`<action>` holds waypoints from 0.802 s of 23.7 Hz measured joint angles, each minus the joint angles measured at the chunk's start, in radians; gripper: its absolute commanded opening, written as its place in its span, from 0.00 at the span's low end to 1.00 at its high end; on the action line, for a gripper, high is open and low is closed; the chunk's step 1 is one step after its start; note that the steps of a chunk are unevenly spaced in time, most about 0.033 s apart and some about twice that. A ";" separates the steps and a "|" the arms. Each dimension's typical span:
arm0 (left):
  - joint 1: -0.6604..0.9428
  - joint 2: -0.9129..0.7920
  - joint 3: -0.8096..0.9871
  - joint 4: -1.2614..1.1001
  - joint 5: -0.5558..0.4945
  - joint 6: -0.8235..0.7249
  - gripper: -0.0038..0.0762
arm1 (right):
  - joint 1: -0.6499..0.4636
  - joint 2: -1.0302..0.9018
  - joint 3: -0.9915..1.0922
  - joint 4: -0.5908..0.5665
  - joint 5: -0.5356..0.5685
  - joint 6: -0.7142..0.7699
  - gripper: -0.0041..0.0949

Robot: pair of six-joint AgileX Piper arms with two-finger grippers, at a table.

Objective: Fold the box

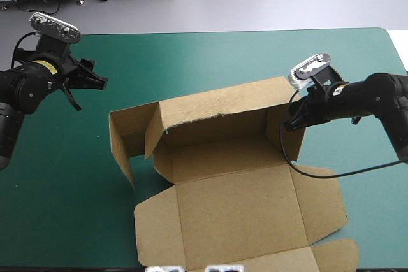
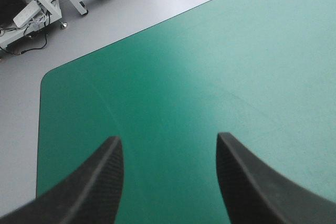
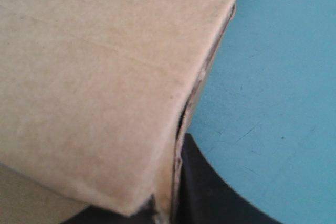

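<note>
The brown box (image 1: 223,151) stands near the middle of the table with its back wall and both side walls raised. Its lid (image 1: 236,214) lies flat toward the table's front edge. My right gripper (image 1: 292,122) is at the top of the box's right wall, shut on the board. In the right wrist view the box (image 3: 94,77) fills most of the picture, one black finger (image 3: 205,192) pressed against its edge and the other hidden behind the board. My left gripper (image 1: 97,81) hovers open, apart from the box, beyond its left wall. In the left wrist view its fingers (image 2: 100,182) hold nothing.
The teal-green cover (image 1: 191,55) lies bare behind the box and to its left. The left wrist view shows the table's far left corner (image 2: 44,77) with grey floor beyond. The lid's right flap (image 1: 322,202) reaches toward the front right of the table.
</note>
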 measured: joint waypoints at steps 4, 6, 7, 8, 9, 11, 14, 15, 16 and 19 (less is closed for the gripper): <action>0.000 0.000 0.000 0.014 0.000 0.000 0.53 | 0.000 0.079 -0.049 -0.026 0.027 0.040 0.02; 0.000 0.000 0.000 0.016 0.000 0.000 0.53 | 0.000 0.124 -0.070 -0.035 0.035 0.051 0.02; 0.000 0.000 0.000 0.015 0.000 0.000 0.53 | 0.000 0.148 -0.082 -0.037 0.039 0.057 0.02; 0.000 0.000 0.000 0.012 0.000 0.000 0.53 | 0.000 0.198 -0.113 -0.048 0.051 0.071 0.02; 0.000 0.000 0.000 0.009 0.000 0.001 0.53 | 0.000 0.218 -0.129 -0.056 0.057 0.079 0.02; 0.000 0.000 0.000 0.001 0.000 0.001 0.53 | 0.000 0.264 -0.184 -0.063 0.086 0.099 0.02; 0.000 -0.001 0.000 -0.006 0.000 0.001 0.53 | 0.000 0.377 -0.317 -0.070 0.140 0.127 0.02; 0.000 -0.001 0.000 -0.006 0.000 0.001 0.53 | 0.000 0.416 -0.365 -0.062 0.142 0.135 0.02; 0.000 -0.001 0.000 -0.006 0.000 0.001 0.53 | 0.000 0.456 -0.402 -0.048 0.139 0.137 0.02; 0.000 -0.001 0.000 -0.014 0.000 0.002 0.53 | 0.000 0.570 -0.482 -0.003 0.092 0.137 0.02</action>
